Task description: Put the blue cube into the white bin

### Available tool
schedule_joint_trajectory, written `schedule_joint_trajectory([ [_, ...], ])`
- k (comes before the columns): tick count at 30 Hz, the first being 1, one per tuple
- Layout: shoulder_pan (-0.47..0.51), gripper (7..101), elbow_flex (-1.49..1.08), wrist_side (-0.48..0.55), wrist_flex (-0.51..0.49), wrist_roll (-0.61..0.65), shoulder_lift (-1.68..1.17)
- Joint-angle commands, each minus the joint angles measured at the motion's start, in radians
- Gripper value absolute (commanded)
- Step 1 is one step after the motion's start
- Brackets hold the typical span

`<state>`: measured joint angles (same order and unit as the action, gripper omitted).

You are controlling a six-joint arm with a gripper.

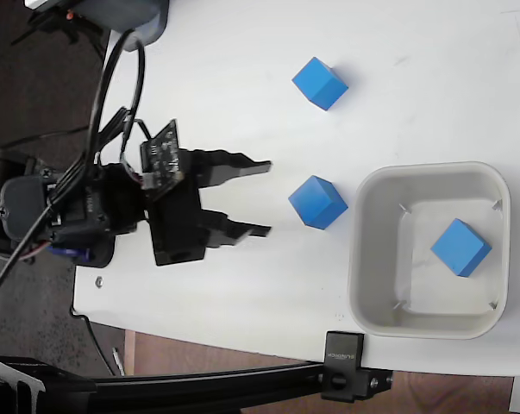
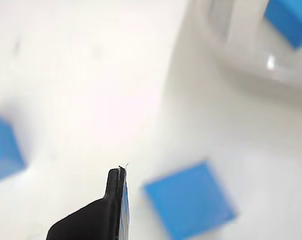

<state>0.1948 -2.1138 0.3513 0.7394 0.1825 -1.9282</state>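
1. Readable writing is scarce: the small black clamp block (image 1: 343, 355) on the dark rail along the bottom edge of the fixed view bears a pale line of print, too small to make out. The small black circuit board (image 1: 163, 153) on top of the gripper shows only tiny white marks that cannot be read.
2. The black two-finger gripper (image 1: 264, 197) sits at the left of the fixed view over the white matte table (image 1: 242, 52), its fingers pointing right. The jaws are spread wide apart and grasp nothing.
3. One small bright-blue matte cube (image 1: 317, 202) lies on the table just to the right of the fingertips, in line with the gap between them but apart from both.
4. In the wrist view this cube (image 2: 190, 200) is blurred at the bottom, just right of the single black finger (image 2: 113, 200) that shows there.
5. The large cream-white plastic bin with a thick rolled rim (image 1: 367, 259) stands just to the right of that cube, near but not touching.
6. A second blue cube (image 1: 460, 247) rests inside the bin, on its floor toward the right wall; the wrist view catches it at the top right (image 2: 291, 20).
7. A third blue cube (image 1: 319, 83) lies on the table farther up in the fixed view, well apart from the gripper and the bin; it is at the left edge of the wrist view (image 2: 3, 147).
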Motion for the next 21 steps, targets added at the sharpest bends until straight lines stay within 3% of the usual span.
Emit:
schedule_joint_trajectory([
  [1, -0.002, 100.0, -0.318, -0.003, -0.054, -0.051, -0.379],
  [12, -0.072, 100.0, -0.755, -0.216, -0.031, -0.23, -0.966],
  [17, -0.117, 100.0, -0.822, -0.293, 0.049, -0.242, -1.126],
  [21, -0.121, 100.0, -0.844, -0.308, 0.043, -0.23, -1.124],
])
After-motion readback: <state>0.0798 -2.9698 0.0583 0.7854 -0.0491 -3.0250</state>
